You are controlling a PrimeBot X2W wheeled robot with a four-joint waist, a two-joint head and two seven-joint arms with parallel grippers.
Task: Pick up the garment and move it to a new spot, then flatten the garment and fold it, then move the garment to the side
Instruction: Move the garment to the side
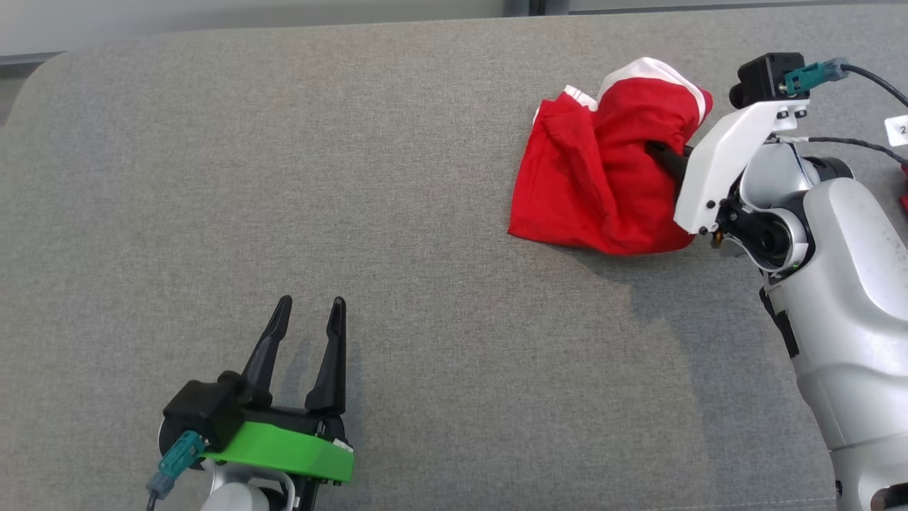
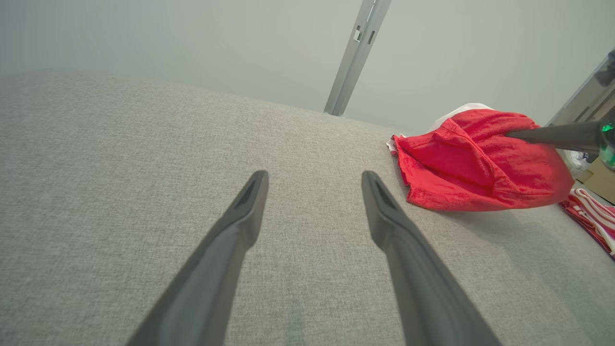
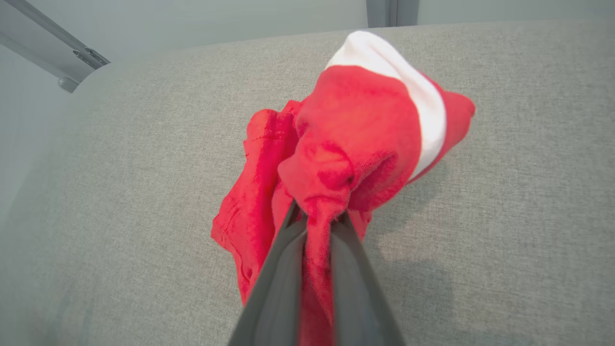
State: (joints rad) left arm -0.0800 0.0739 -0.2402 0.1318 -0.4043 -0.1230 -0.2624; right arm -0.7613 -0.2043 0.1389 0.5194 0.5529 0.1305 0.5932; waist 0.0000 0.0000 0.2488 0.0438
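The garment (image 1: 603, 163) is a crumpled red cloth with a white band, bunched at the upper right of the grey surface. My right gripper (image 1: 656, 151) is shut on it; in the right wrist view red cloth (image 3: 355, 139) is pinched between the two fingers (image 3: 276, 269) and part of it hangs lifted above the surface. The left wrist view shows the garment (image 2: 475, 163) at right with a dark finger of the right gripper (image 2: 552, 134) stuck into it. My left gripper (image 1: 310, 319) stands open at the lower left, far from the garment, with nothing between its fingers (image 2: 245, 216).
The grey fabric surface (image 1: 355, 177) spreads wide between the two arms. A red and white striped cloth (image 2: 593, 216) lies at the far right edge. A pale wall with a metal rail (image 2: 355, 53) stands behind the surface's far edge.
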